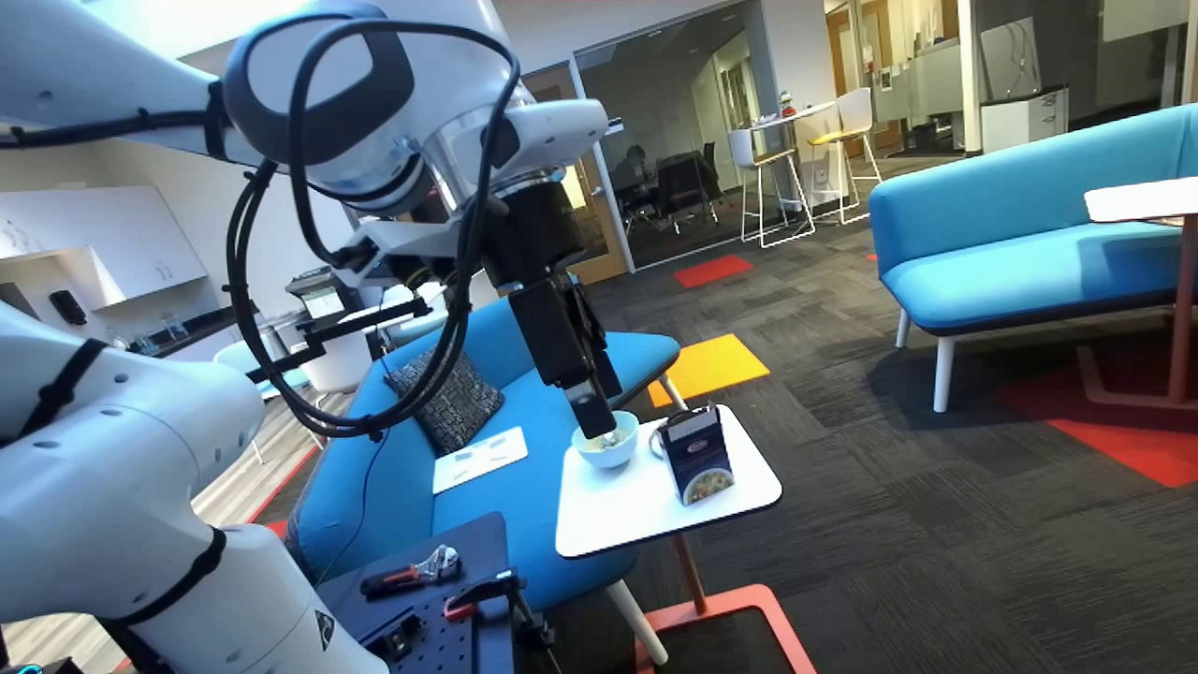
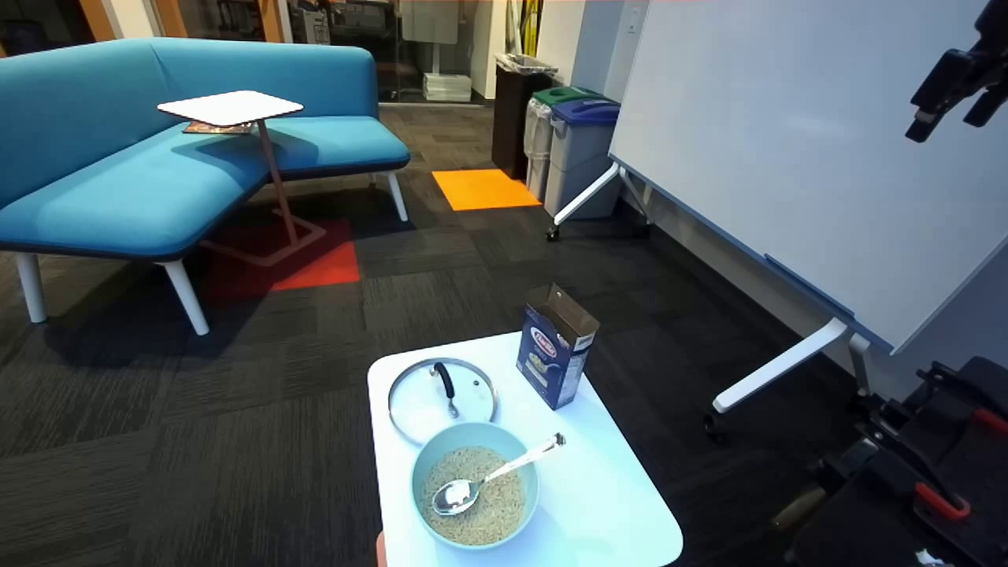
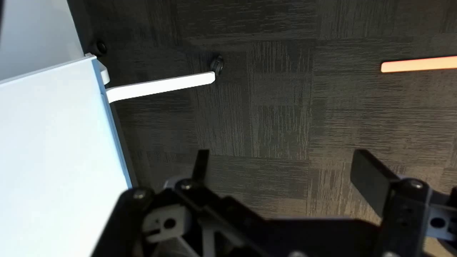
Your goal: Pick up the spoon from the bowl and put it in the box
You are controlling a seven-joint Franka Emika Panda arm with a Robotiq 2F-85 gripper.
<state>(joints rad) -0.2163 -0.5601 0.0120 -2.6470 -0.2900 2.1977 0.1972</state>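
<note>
Silver metal spoon (image 2: 504, 470) is seen in round pale-blue bowl (image 2: 472, 437), rested on tan grain (image 2: 492, 520), handle pointed to approx. 2 o'clock over rim, in an exterior view. Upright open-topped dark-blue cardboard box (image 2: 543, 358) is placed at abt 1 o'clock of bowl on white tabletop (image 2: 602, 504); round clear lid (image 2: 421, 405) w/ black handle, partly hidden by bowl, at abt 11. Black two-fingered gripper (image 3: 282, 160) is held wide in wrist view; in an exterior view it's seen well apart from bowl, abt 2 o'clock.
</note>
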